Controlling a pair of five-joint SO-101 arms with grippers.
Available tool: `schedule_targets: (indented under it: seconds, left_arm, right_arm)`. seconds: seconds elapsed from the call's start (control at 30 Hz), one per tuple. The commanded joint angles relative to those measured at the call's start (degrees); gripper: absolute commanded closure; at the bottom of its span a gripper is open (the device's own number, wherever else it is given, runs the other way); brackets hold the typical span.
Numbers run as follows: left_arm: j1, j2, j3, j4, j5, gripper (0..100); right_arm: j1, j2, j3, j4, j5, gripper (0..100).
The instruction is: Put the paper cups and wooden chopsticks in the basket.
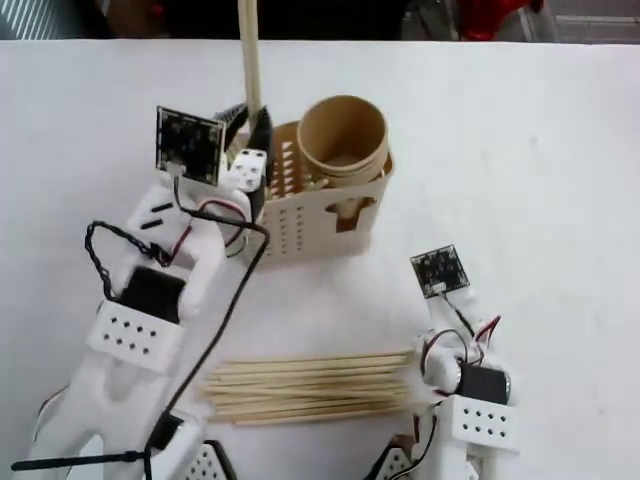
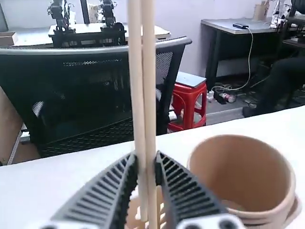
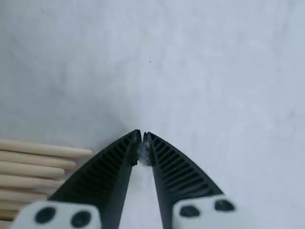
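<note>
**Two chopsticks upright at basket, pile on counter**

- Held chopsticks (image 2: 143,86): 2, side by side, long axis vertical. Top ends point straight up, well above the basket (image 1: 310,225). Lower ends pass down between the fingers at the basket's rim, just beside the cups.
- Left claw (image 2: 147,155): clamped narrow on that pair, gripping near the lower ends, right at the basket's edge.
- Paper cups (image 1: 343,135): nested stack inside the basket, mouths up. Several rims show, but I can't get an exact count.
- Loose chopsticks (image 1: 310,388): one flat bundle on the counter (image 1: 540,150), near the basket on the side facing the arm bases and not touching it. Long axis runs parallel to that basket wall and all lie the same way. Roughly ten, too overlapped to count exactly.
- Right claw (image 3: 142,142): fingertips together with nothing between them, low over bare counter just off one end of the loose bundle, about level with the bundle's basket-side edge.
</note>
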Motion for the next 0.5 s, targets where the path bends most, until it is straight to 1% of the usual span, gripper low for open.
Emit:
schedule_targets:
  seconds: [0.0, 0.47]
  left_arm:
    - [-0.57, -0.84, 0.09, -1.05, 0.53, 98]
    - [-0.57, -0.92, 0.88, -1.23, 0.44, 98]
  right_arm:
    - [-0.57, -0.66, -0.35, -0.92, -0.18, 97.7]
    - [-0.57, -0.66, -0.35, -0.92, -0.18, 97.7]
